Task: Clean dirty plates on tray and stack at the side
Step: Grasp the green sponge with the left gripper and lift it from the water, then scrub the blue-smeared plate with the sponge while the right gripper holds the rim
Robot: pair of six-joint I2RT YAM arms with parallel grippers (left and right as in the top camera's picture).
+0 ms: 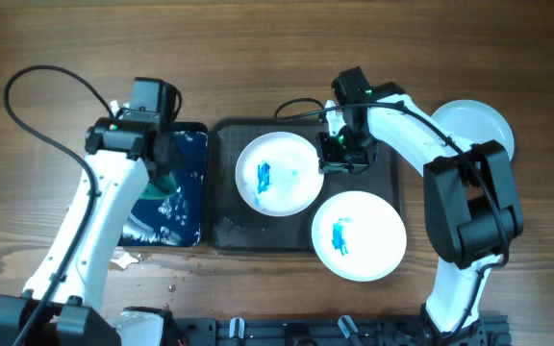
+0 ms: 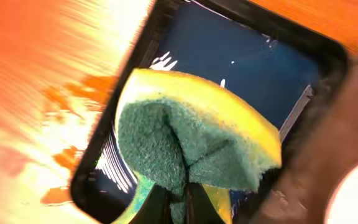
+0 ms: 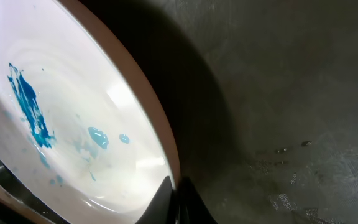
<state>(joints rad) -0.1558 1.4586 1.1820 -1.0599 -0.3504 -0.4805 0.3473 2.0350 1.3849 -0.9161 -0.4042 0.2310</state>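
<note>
Two white plates smeared with blue lie on the dark tray (image 1: 227, 231): one at its upper left (image 1: 279, 174), one at its lower right (image 1: 359, 234). My right gripper (image 1: 331, 154) is shut on the right rim of the upper plate (image 3: 61, 118), one finger inside and one outside the rim (image 3: 174, 199). My left gripper (image 1: 164, 171) is shut on a yellow sponge with a green scouring face (image 2: 191, 143), held over the black water tray (image 1: 186, 192), which also shows in the left wrist view (image 2: 272, 68). A clean white plate (image 1: 474, 125) sits at the right side.
Water drops and small puddles lie on the wooden table by the water tray's lower left corner (image 1: 128, 258). Black cables run across the table's top left (image 1: 56, 77). A rail runs along the front edge (image 1: 287, 332).
</note>
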